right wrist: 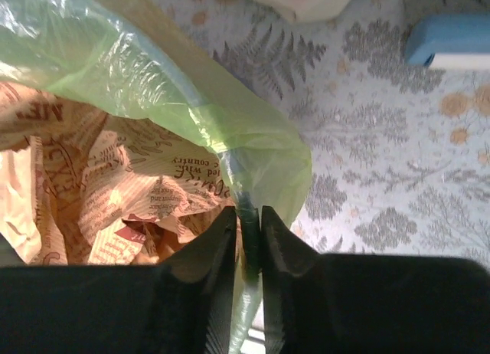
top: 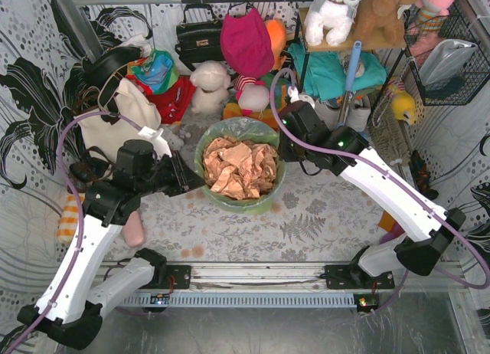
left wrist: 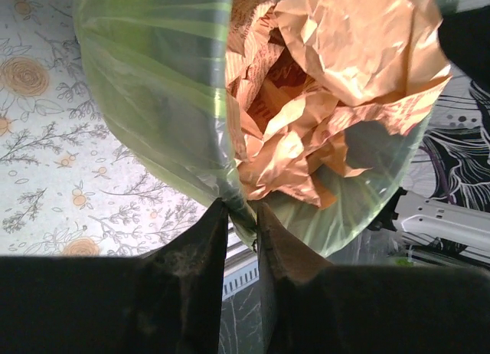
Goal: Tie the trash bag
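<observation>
The trash bag (top: 240, 133) is thin light-green plastic. It stands open at the table's middle, full of crumpled tan printed paper (top: 239, 168). My left gripper (top: 193, 179) is at the bag's left rim. In the left wrist view the left gripper (left wrist: 240, 208) has the folded green rim (left wrist: 233, 191) pinched between its fingertips, with a narrow gap below them. My right gripper (top: 285, 149) is at the right rim. The right wrist view has the right gripper (right wrist: 248, 214) shut tight on a bunched strip of the trash bag (right wrist: 153, 86), which trails down between the fingers.
Behind the bag crowd a cream tote (top: 126, 116), a black handbag (top: 197, 40), plush toys (top: 208, 86) and a wire basket (top: 452, 55). A metal rail (top: 253, 277) runs along the near edge. A blue block (right wrist: 448, 38) lies on the floral cloth.
</observation>
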Controlling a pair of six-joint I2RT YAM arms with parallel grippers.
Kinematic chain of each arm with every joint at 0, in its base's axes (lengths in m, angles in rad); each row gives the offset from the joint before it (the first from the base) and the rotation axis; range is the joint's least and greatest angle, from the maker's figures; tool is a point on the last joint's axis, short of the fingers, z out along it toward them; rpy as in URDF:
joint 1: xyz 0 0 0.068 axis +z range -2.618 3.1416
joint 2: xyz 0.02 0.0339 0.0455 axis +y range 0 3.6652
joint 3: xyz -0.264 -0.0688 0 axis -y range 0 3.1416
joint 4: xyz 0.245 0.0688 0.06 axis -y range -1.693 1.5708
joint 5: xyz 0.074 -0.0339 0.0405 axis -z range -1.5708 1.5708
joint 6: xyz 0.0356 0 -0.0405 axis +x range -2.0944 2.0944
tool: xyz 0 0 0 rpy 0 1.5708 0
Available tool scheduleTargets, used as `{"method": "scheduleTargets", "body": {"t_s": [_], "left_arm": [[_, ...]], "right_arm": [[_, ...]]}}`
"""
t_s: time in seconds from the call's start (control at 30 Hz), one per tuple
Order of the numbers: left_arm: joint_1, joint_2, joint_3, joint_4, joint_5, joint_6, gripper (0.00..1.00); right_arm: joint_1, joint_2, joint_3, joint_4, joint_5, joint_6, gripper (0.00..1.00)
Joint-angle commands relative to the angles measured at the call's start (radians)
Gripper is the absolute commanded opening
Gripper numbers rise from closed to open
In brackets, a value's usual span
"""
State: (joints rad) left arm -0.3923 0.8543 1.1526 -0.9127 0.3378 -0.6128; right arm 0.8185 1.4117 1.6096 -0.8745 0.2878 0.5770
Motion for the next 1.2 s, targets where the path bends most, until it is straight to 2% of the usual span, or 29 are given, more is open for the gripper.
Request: {"method": "scheduleTargets", "body": {"t_s": [0.0, 0.07, 0.23, 0.37, 0.43, 0.53, 0.7, 0.77, 0.9, 1.0, 1.17], "left_arm": [[-0.022, 0.012, -0.028, 0.055, 0.027, 0.031, 0.29], [-0.021, 0.007, -0.039, 0.059, 0.035, 0.03, 0.31], [-0.022, -0.015, -0.048, 0.077, 0.033, 0.033, 0.39], [-0.022, -0.014, 0.007, 0.06, -0.005, 0.053, 0.44], [-0.022, -0.022, 0.028, 0.067, -0.033, 0.069, 0.49], [-0.022, -0.026, 0.047, 0.073, -0.087, 0.082, 0.52], [-0.022, -0.01, 0.078, 0.079, -0.153, 0.086, 0.52], [-0.022, -0.011, 0.088, 0.094, -0.196, 0.088, 0.52], [-0.022, -0.012, 0.108, 0.131, -0.291, 0.089, 0.52], [-0.021, -0.001, 0.116, 0.153, -0.35, 0.103, 0.53], [-0.019, 0.05, 0.106, 0.177, -0.441, 0.152, 0.55]], "right_arm": [[0.014, 0.06, 0.041, 0.184, 0.042, -0.043, 0.2], [0.013, 0.093, 0.09, 0.191, 0.069, -0.073, 0.22], [0.013, 0.167, 0.193, 0.178, 0.135, -0.127, 0.4], [0.013, 0.193, 0.311, 0.106, 0.181, -0.16, 0.53], [0.013, 0.177, 0.348, 0.078, 0.212, -0.169, 0.6], [0.013, 0.116, 0.339, 0.07, 0.255, -0.176, 0.69], [-0.017, -0.039, 0.234, 0.046, 0.32, -0.124, 0.75], [-0.109, -0.118, 0.122, 0.074, 0.207, -0.079, 0.75], [-0.358, -0.258, -0.197, 0.229, -0.157, 0.011, 0.73], [-0.422, -0.29, -0.381, 0.336, -0.281, 0.049, 0.73], [-0.442, -0.261, -0.608, 0.582, -0.454, 0.135, 0.72]]}}
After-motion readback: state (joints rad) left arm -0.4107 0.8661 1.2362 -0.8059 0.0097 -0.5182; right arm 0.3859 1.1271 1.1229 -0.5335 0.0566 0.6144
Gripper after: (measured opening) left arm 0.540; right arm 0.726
